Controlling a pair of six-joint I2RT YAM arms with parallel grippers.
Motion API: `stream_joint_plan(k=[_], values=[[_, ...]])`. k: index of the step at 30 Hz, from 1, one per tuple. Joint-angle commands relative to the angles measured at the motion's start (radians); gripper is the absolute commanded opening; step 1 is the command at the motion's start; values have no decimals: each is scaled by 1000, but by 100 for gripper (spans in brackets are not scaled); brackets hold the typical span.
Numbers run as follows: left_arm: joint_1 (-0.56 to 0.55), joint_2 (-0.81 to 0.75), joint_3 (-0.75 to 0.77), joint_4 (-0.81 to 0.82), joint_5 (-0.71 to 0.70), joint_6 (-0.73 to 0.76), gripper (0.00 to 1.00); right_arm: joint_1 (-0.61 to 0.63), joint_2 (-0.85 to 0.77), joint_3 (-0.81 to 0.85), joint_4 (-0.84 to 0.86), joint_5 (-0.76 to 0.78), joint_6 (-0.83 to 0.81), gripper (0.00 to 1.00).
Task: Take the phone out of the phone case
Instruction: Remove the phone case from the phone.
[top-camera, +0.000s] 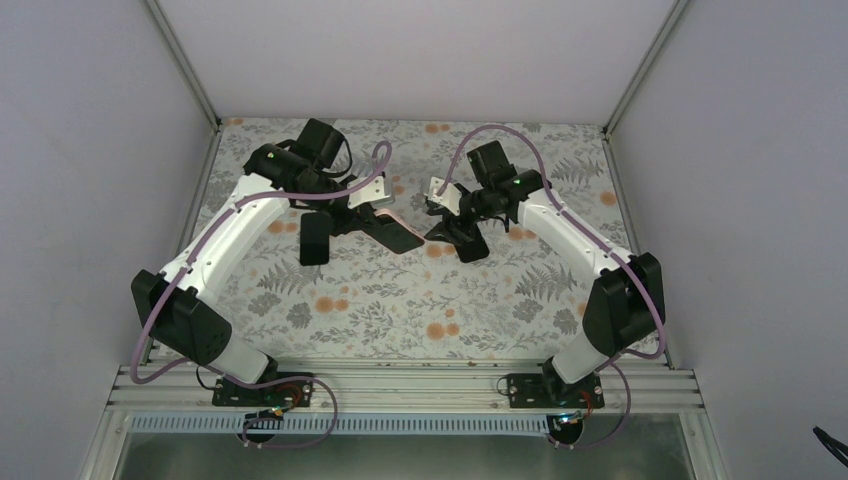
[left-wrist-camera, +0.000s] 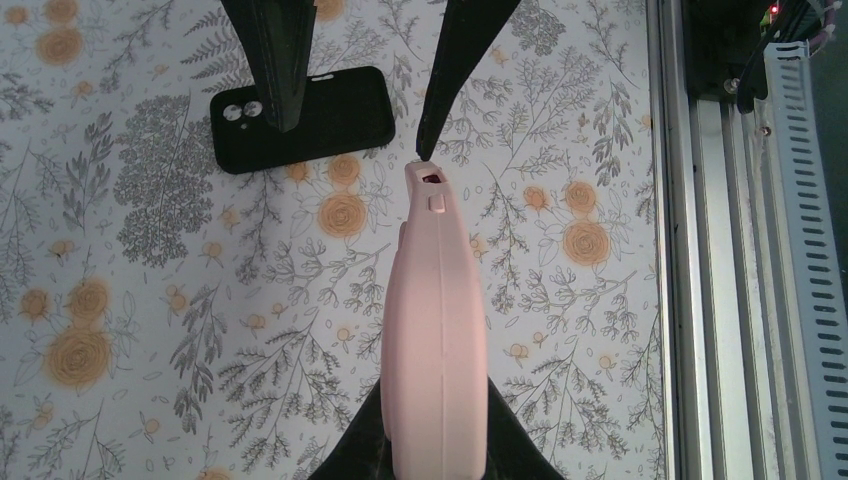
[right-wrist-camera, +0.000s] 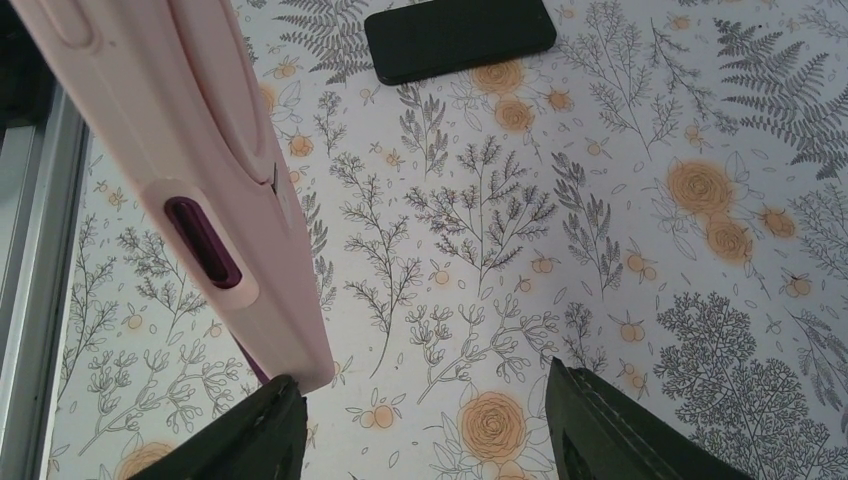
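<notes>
My left gripper (top-camera: 388, 228) is shut on a pink phone case (top-camera: 402, 222) and holds it above the table. In the left wrist view the case (left-wrist-camera: 436, 320) stands edge-on between the jaws (left-wrist-camera: 437, 425). My right gripper (top-camera: 455, 232) is open at the case's far end. In the right wrist view (right-wrist-camera: 420, 385) its left finger sits by the case's corner (right-wrist-camera: 200, 170) and nothing is between the jaws. Dark purple shows through the case's port cut-out (right-wrist-camera: 203, 243). A black phone-shaped slab (left-wrist-camera: 300, 118) with camera lenses lies flat on the table.
The black slab also shows in the top view (top-camera: 313, 238) and the right wrist view (right-wrist-camera: 458, 35). The floral table cover (top-camera: 420, 300) is bounded by grey walls and a metal rail (left-wrist-camera: 720, 250) at the near edge.
</notes>
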Motion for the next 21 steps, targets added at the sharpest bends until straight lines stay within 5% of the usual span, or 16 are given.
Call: stream_joint_plan(k=[1,21], values=[[1,-22,27,47,41,-6,2,7,-5,9,-15,-47,-19,63],[0,-18,30,47,46,-3,2,13,31,23,-7,-29,-22,62]])
